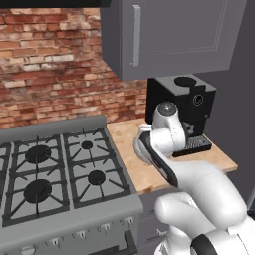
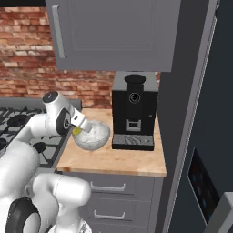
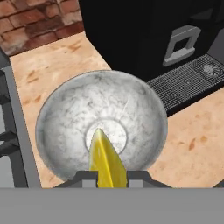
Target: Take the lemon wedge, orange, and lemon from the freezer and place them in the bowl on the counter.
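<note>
Pinched between the two dark fingertips (image 3: 133,175) of the closed gripper (image 3: 108,176), the small yellow crescent lemon wedge (image 3: 106,162) points out beyond them, over the middle of the shallow speckled whitish-grey bowl (image 3: 65,109) on the light wood counter (image 3: 57,61), beside the black coffee machine (image 3: 144,35).

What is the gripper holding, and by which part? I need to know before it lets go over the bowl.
The gripper holds the lemon wedge, pinched at its wide end, with the pointed end over the bowl.
</note>
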